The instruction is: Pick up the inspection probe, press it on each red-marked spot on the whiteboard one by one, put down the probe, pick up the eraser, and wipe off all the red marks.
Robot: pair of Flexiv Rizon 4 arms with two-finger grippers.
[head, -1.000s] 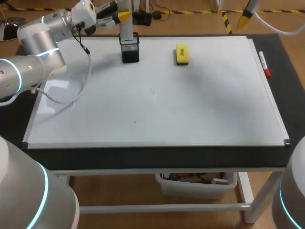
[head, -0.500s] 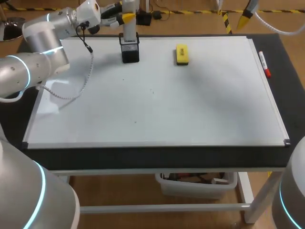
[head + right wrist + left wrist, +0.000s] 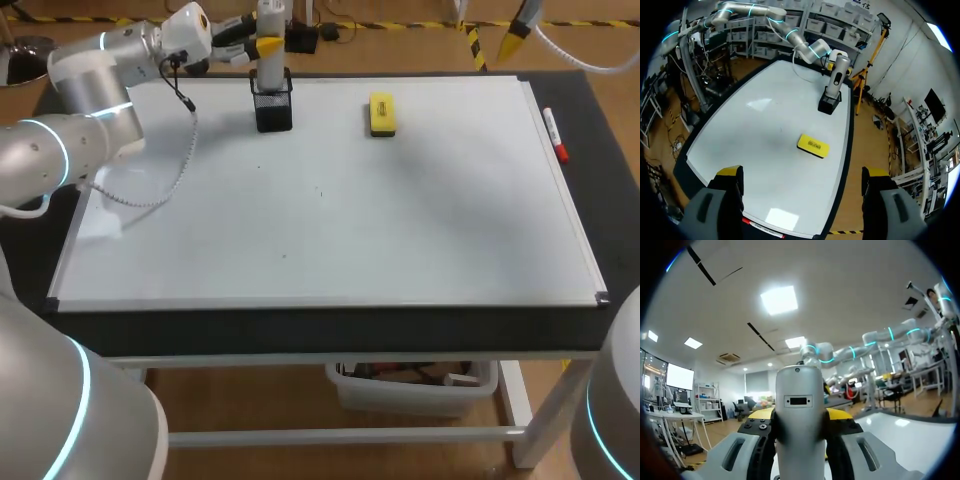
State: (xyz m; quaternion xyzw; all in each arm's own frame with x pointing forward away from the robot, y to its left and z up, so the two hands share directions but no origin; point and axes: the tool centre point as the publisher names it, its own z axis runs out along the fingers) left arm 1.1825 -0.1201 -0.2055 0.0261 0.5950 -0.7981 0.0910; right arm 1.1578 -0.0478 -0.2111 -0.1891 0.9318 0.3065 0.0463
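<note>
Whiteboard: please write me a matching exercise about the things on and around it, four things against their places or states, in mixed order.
Things
1 probe
2 eraser
3 marker
4 right hand

Places or states
A open, holding nothing
B upright at the black holder, gripped by the left hand
C lying beside the right edge of the whiteboard
D lying flat on the whiteboard, far side

Pairs: 1-B, 2-D, 3-C, 4-A

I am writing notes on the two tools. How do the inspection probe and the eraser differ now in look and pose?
The inspection probe is a grey cylinder standing upright in the black holder; the eraser is a yellow block lying flat. The left gripper clamps the probe; the eraser is untouched. Both are at the far side of the whiteboard.
</note>
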